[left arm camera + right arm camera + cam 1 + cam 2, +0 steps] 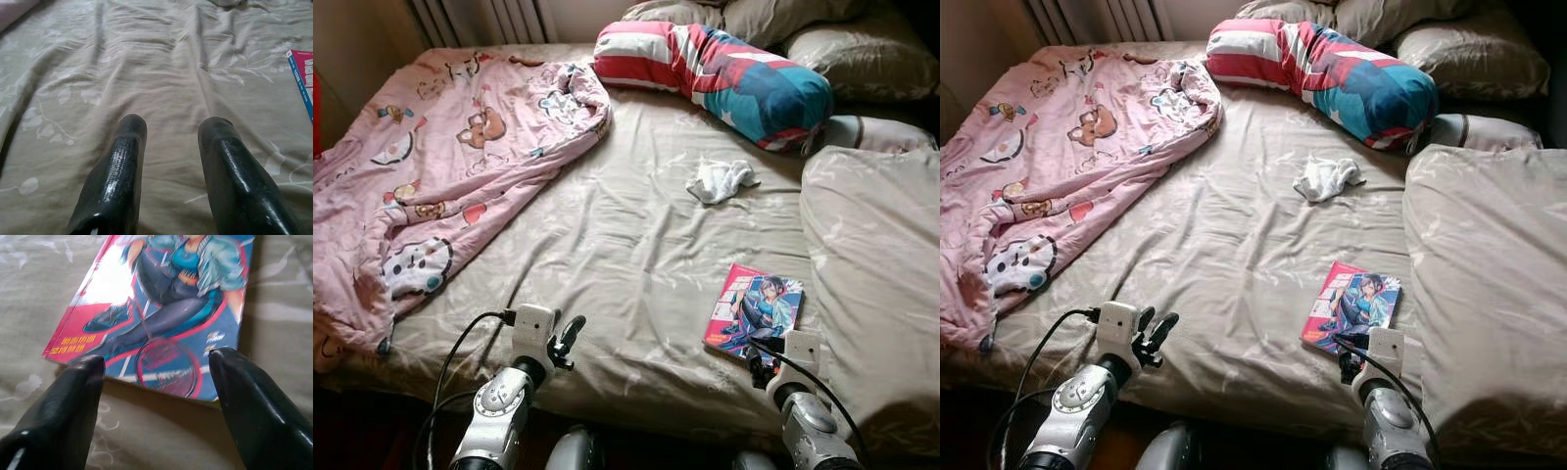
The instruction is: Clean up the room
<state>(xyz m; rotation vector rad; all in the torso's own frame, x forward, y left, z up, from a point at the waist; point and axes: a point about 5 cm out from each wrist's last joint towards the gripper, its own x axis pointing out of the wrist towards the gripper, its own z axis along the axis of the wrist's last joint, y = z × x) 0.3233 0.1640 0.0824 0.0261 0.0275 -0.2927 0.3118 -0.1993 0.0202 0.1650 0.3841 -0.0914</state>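
Both silver arms reach forward, left gripper (168, 142) and right gripper (154, 364) jaws parted.

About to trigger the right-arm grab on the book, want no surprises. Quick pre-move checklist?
1. Right gripper open: ok.
2. Fingers straddle the near edge of the book: ok.
3. Fingers touching the book: cannot tell.
4. Book flat on the bed, nothing on top: ok.
5. Left gripper open over bare sheet, away from the book: ok.
6. Cloth and blanket away from the grab: ok.
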